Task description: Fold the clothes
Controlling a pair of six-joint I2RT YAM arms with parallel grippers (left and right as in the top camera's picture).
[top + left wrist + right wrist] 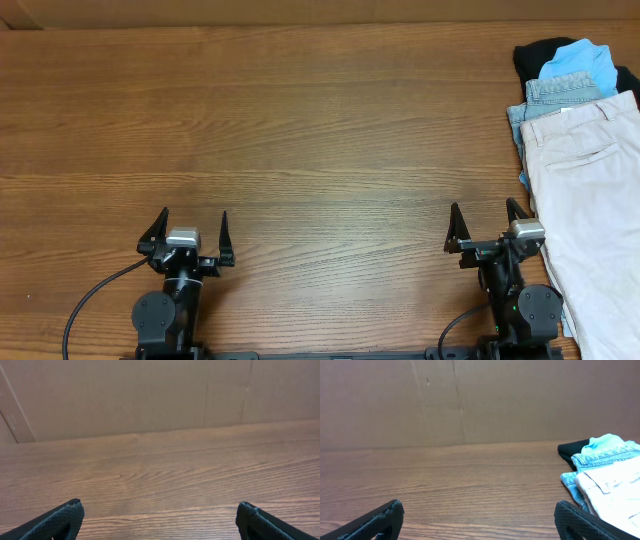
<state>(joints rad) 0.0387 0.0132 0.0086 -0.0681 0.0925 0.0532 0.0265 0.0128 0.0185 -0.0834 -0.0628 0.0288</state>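
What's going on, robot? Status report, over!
Left hand open, empty. Right hand open, empty. Beige shorts lying flat, far right, untouched. Nothing between right hand and shorts.

Garments, total: four, in one pile at the right edge.
Beige shorts (590,200): one, on top.
Denim shorts (562,92): one.
Sky-blue garment (585,58): one.
Black garment (535,55): one.
Grippers: two, namely left gripper (193,214) and right gripper (483,205).
Fingers per gripper: two, four in all.
Table (300,130): one.
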